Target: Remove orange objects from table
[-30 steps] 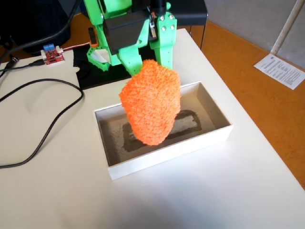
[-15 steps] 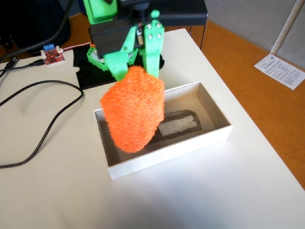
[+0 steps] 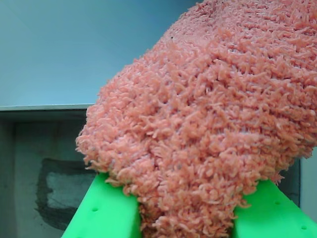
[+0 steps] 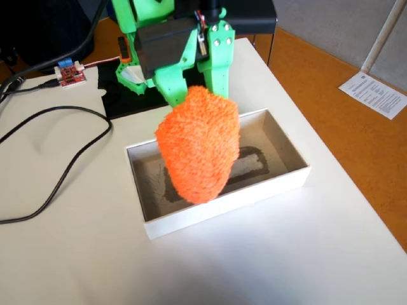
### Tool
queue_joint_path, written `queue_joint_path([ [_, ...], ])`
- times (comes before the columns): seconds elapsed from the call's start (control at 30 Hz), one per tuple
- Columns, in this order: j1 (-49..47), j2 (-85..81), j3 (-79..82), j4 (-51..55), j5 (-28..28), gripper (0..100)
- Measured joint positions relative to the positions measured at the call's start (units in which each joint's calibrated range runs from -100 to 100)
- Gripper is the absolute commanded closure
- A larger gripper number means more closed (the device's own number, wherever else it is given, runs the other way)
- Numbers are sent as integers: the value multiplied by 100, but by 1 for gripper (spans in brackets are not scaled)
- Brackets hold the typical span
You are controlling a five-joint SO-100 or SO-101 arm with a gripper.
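Jaws clamped on your orange bundle (image 4: pixel 198 145), hanging above the white box (image 4: pixel 289 181) off the worktop (image 4: pixel 305 254) — carry step, next you open and drop.

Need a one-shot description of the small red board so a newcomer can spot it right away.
In the fixed view, start at the cream-white table and go to its far left edge, left of the green arm. The small red circuit board lies flat there, wired up. It is flat, hard and red, unlike the fuzzy orange bundle hanging over the white box.
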Motion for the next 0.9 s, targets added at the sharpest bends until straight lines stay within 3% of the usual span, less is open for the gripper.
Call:
queue_joint_path([
  [0.13, -1197, 9, -693, -368, -54, 100],
  [0.2, -2173, -27, -993, -854, 54, 94],
  [0.23, -2698, -36, -1049, -1202, 161, 85],
  [0.3, -3805, -9, -1077, -1987, 479, 37],
  [0.4, -5158, 304, -1030, -3269, 1070, 37],
  [0.53, -5806, 714, -1012, -4143, 1651, 37],
  [0.77, -5625, 741, -749, -4242, 1695, 37],
  [0.9, -4748, 268, -112, -4054, 1177, 37],
])
